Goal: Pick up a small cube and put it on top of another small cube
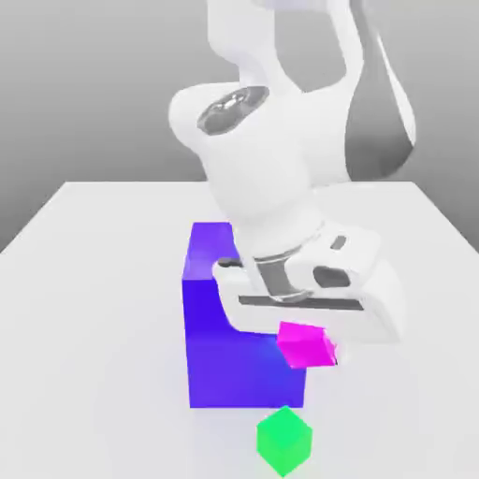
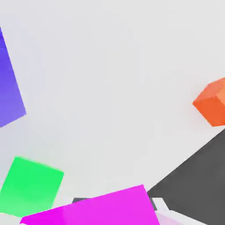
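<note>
The small cube [image 1: 306, 344], glossy magenta, hangs just under the white hand, slightly tilted and off the table. My gripper [image 1: 311, 329] is shut on it, and the cube hides the fingertips. In the hand view the same magenta cube [image 2: 101, 210] sits close to the camera. A small green cube [image 1: 283, 441] rests on the white table, below the held cube and a little toward the exterior view's left. The hand view also shows this green cube [image 2: 30, 186], close beside the magenta one.
A big blue-purple block [image 1: 229, 327] stands directly at the exterior view's left of the held cube, almost touching it; the block [image 2: 9, 83] shows in the hand view too. An orange cube [image 2: 213, 103] lies farther off on the table. A dark area [image 2: 197, 180] marks the table's edge.
</note>
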Controlling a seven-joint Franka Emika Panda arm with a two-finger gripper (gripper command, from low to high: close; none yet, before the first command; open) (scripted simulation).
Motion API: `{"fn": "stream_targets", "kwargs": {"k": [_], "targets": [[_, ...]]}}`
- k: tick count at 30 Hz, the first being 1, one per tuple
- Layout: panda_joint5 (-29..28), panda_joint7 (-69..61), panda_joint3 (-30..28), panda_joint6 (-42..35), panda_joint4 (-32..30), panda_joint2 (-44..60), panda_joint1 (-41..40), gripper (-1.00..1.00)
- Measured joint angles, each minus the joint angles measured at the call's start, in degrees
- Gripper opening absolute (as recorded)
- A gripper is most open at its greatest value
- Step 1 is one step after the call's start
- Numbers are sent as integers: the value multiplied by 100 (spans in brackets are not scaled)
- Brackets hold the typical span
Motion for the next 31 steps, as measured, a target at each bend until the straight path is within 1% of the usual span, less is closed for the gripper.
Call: {"fn": "stream_targets", "kwargs": {"k": [7,15,18,24,25,31], "targets": [[-1050,757,-139,322,-158,187,175,-100],[-2720,1973,-423,586,-309,117,420,-100],[-2783,2020,-429,821,-300,310,455,-100],[-2310,1676,-188,1436,-258,1006,300,-100],[-2210,1604,-153,1521,-252,1117,279,100],[-2165,1572,-122,1569,-250,1171,255,100]]}}
